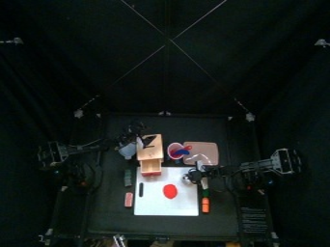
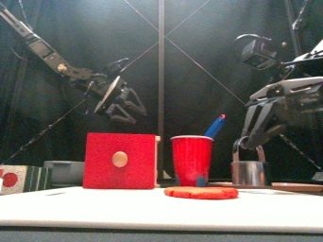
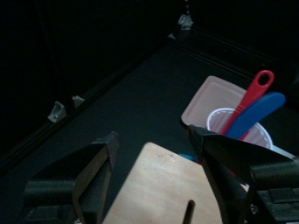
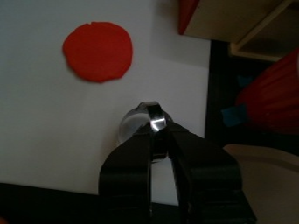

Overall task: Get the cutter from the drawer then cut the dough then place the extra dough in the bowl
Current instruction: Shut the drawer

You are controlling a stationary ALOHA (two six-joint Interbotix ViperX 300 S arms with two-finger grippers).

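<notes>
A flat red dough disc [image 1: 171, 191] [image 2: 201, 192] [image 4: 100, 51] lies on the white cutting board [image 1: 152, 205] [image 4: 47, 122]. My right gripper [image 1: 198, 177] [image 2: 248, 153] [image 4: 152, 131] is shut on the wire handle of the round metal cutter [image 2: 248, 174] [image 4: 145, 121]. It holds the cutter low over the board, to the right of the dough and apart from it. The wooden box [image 1: 151, 154] [image 3: 170, 188] shows its red drawer front [image 2: 120, 161]. My left gripper [image 1: 137, 147] [image 2: 123, 102] [image 3: 158, 144] hangs open and empty above the box. A blue-grey bowl [image 2: 63, 172] stands left of the box.
A red cup [image 1: 178, 150] [image 2: 192, 159] [image 3: 239, 122] [image 4: 274, 87] with a blue and a red toy knife stands right of the box. The pink tray [image 1: 206, 152] [image 3: 214, 96] lies to the right of it. A small red toy [image 1: 129, 199] [image 2: 10, 178] sits left of the board.
</notes>
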